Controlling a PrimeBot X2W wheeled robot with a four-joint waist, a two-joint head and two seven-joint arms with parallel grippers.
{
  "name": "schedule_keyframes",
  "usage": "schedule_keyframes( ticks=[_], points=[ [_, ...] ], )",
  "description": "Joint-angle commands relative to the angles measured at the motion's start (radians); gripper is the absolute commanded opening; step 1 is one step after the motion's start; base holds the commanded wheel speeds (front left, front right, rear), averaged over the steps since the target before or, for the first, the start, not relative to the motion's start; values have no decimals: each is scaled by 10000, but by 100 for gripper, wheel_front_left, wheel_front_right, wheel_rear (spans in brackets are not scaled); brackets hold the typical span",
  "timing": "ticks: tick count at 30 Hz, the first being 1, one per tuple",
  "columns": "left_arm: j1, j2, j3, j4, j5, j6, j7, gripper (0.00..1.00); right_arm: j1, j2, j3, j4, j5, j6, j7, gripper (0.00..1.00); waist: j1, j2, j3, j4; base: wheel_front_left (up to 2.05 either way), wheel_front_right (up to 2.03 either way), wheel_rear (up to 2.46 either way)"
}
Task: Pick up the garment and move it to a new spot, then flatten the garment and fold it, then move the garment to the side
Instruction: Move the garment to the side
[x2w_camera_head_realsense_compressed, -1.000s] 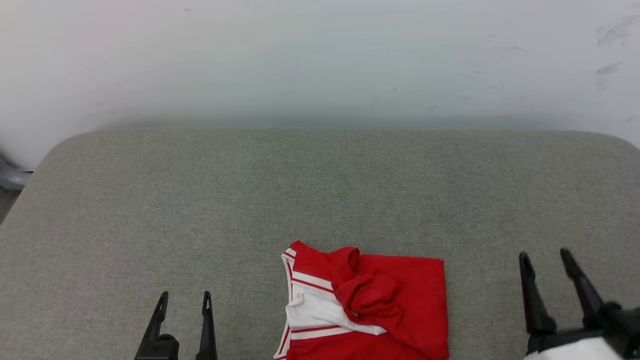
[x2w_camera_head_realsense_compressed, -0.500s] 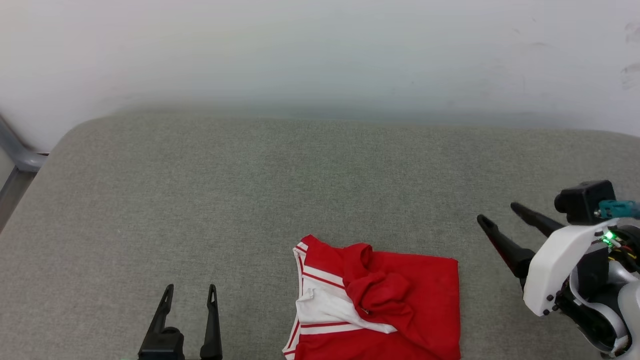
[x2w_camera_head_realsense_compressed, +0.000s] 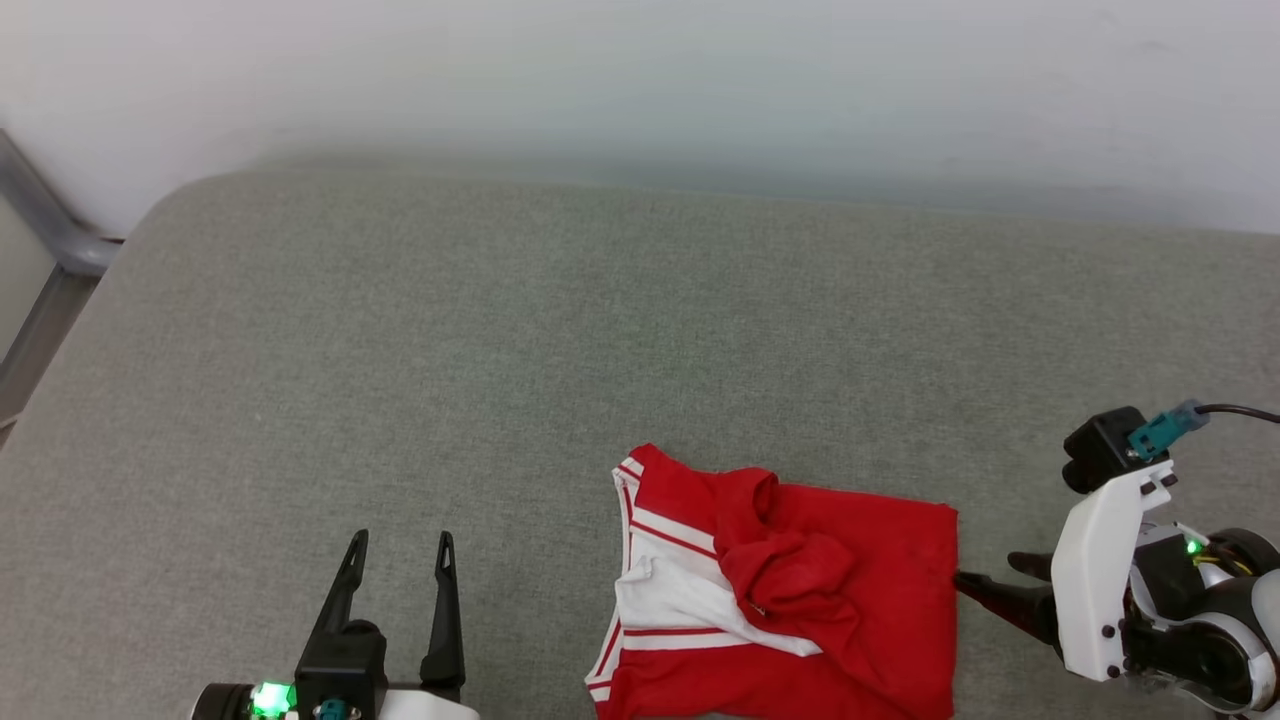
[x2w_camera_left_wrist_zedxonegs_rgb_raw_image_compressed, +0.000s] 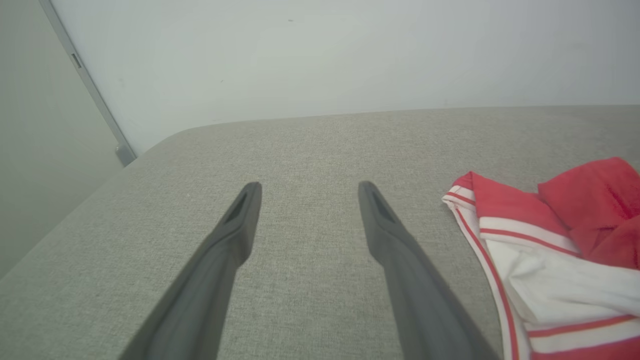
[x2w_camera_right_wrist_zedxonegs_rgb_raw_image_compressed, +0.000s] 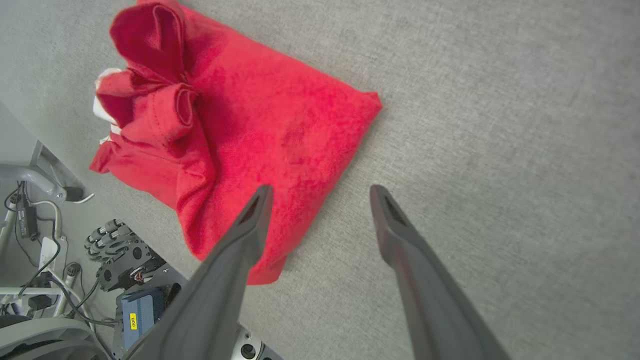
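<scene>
We see the jersey (x2w_camera_head_realsense_compressed: 800, 590) bunched at six o'clock on the grey cushion (x2w_camera_head_realsense_compressed: 500, 350). Our left end effector (x2w_camera_head_realsense_compressed: 401, 545) gapes wide at seven o'clock; our right end effector (x2w_camera_head_realsense_compressed: 988, 570), wide too, points at its three o'clock edge.

The jersey (x2w_camera_head_realsense_compressed: 850, 590) is soft red cloth, matt and finely textured, its white panels smoother. The cushion (x2w_camera_head_realsense_compressed: 500, 350) beneath is coarse grey woven fabric. The jaws look like dark matt plastic; the arm cover (x2w_camera_head_realsense_compressed: 1095, 580) is glossy white.
</scene>
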Motion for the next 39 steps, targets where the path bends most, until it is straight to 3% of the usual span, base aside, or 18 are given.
schedule_keyframes(
  ticks=[1, 13, 21, 22, 23, 32, 39],
  points=[
    [-152, -45, -20, 0, -40, -17, -24, 100, 51, 47, 60, 109, 40, -8, 24, 100, -1, 0, 188, 137, 0, 0, 0],
    [-605, -125, -182, 34, -54, -20, -24, 100, 72, 697, 604, 1535, 147, -8, -153, 100, -1, 0, 911, 493, 0, 0, 0],
    [-768, -139, -170, 109, -45, -13, -24, 100, 94, 897, 1297, 2208, 317, -10, -1013, 100, -1, 0, 1063, 504, 0, 0, 0],
    [-772, -138, -159, 116, -43, -15, -24, 100, 54, 884, 1363, 2216, 360, -10, -1181, 30, -1, 0, 1051, 490, 0, 0, 0],
    [-767, -137, -153, 133, -41, -17, -24, 100, 4, 877, 1389, 2221, 377, -10, -1331, 0, -1, 0, 1036, 476, 0, 0, 0],
    [-573, -127, -67, 200, -35, -15, -24, 100, -514, 382, 1550, 1828, 810, -13, -2291, 0, -1, 0, 780, 252, 0, 0, 0],
    [-391, -122, 55, 122, -61, 39, -24, 100, -914, -574, 1954, 1000, 460, -11, -2668, 0, -1, 0, 630, -438, 0, 0, 0]
  ],
)
